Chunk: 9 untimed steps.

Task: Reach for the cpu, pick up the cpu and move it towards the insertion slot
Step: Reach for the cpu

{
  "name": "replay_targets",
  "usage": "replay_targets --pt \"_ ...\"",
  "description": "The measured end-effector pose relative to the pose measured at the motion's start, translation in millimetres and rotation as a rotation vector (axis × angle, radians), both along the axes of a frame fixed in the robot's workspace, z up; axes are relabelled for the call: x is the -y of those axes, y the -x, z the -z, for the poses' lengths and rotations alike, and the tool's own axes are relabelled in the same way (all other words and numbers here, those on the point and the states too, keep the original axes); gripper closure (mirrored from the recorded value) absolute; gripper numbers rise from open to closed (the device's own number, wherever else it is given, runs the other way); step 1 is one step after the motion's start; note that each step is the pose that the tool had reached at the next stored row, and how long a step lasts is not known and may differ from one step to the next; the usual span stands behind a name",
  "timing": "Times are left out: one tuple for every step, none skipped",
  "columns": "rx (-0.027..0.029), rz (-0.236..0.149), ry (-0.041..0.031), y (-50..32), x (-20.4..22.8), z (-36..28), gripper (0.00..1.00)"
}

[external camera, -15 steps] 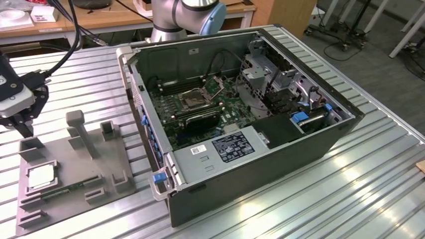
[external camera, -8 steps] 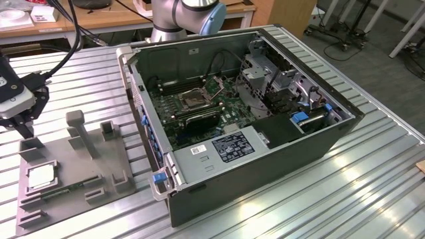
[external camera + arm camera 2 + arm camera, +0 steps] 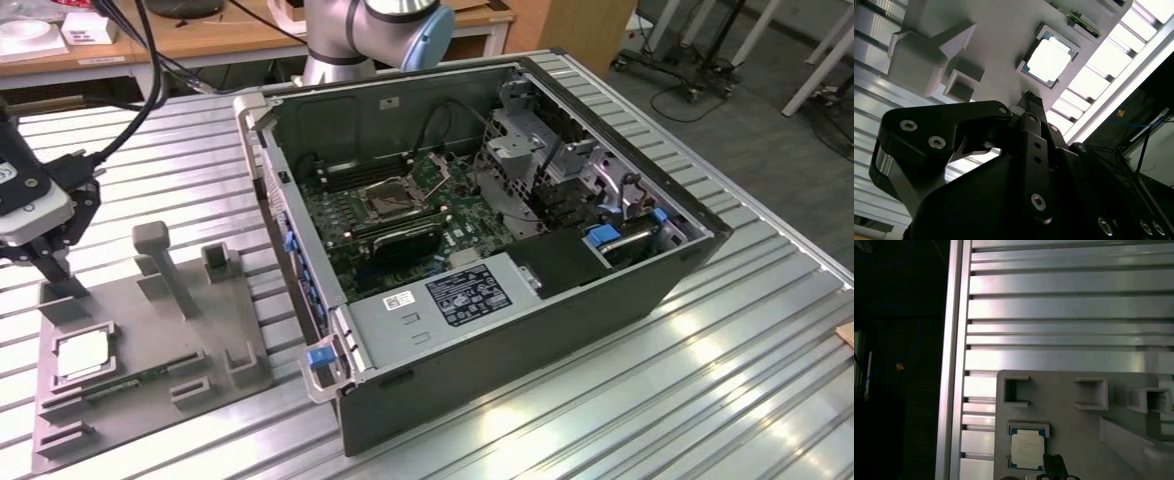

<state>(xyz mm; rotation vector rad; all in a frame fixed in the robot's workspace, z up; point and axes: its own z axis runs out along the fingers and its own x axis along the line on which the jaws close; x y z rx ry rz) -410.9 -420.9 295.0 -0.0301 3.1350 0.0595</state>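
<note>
The cpu (image 3: 83, 355) is a small shiny square chip lying flat in a recess of the grey fixture plate (image 3: 160, 340) at the exterior view's left. It also shows in both wrist views, cpu (image 3: 1049, 61) and cpu (image 3: 1027, 450). My gripper (image 3: 56, 278) hangs over the plate's far edge, a short way beyond the chip and apart from it. Its dark fingers (image 3: 1029, 97) meet at a point, shut with nothing in them. The insertion slot (image 3: 391, 200) sits on the motherboard inside the open computer case, dark in the middle with a metal frame.
The open computer case (image 3: 534, 330) fills the middle of the slatted metal table (image 3: 747, 360). Grey posts and blocks (image 3: 158, 260) stand up from the fixture plate close to the gripper. A memory stick (image 3: 127, 383) lies near the plate's front. A wooden desk (image 3: 200, 40) is behind.
</note>
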Motion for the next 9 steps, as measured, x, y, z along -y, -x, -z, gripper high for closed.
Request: replay_targets --pt "0.0 0.0 0.0 0.2 0.2 1.0 0.9" --pt "0.0001 0.0 0.0 0.3 0.3 1.8 0.9" --pt "0.0 0.0 0.0001 0.4 0.3 2.1 0.9" --pt "-0.0001 0.0 0.0001 0.4 0.3 2.1 0.9" --pt "-0.0001 0.0 0.0002 0.4 0.3 2.1 0.9" --pt "0.0001 0.0 0.0001 0.4 0.3 2.5 0.9" --pt "0.0002 0.0 0.0 0.4 0.3 2.7 0.9" --pt "0.0002 0.0 -0.0001 0.4 0.3 2.8 0.9" --pt "0.0003 0.0 -0.0002 0.4 0.3 3.0 0.9"
